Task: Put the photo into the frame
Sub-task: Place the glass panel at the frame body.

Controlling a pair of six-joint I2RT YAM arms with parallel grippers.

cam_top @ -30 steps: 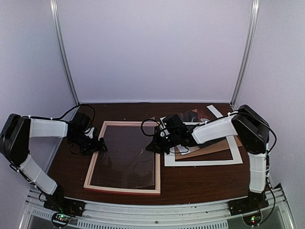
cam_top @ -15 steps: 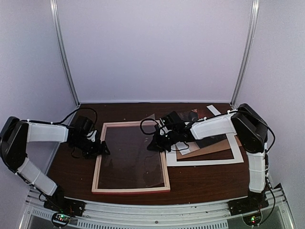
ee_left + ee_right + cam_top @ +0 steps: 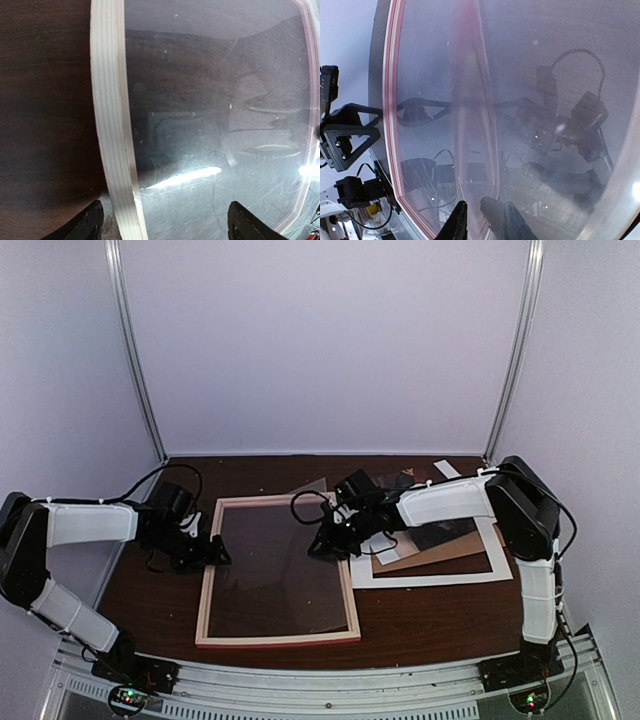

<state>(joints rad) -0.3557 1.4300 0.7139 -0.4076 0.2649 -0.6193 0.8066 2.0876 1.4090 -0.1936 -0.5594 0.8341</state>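
Note:
The frame lies flat on the dark table with its pale wood back up and a clear pane in it. My left gripper is open wide astride the frame's left bar, which sits close to the left finger. My right gripper is at the right bar, with its fingers a narrow gap apart over the pink edge. I cannot pick out the photo among the sheets on the right.
Right of the frame lies a white mat with a brown backing board and a white-edged sheet on it, partly under the right arm. A clear sheet and dark items lie behind. Booth walls stand close on both sides.
The frame has swung its near end to the right and now lies square and flat. The left arm has followed it. The right gripper's fingers have parted slightly.

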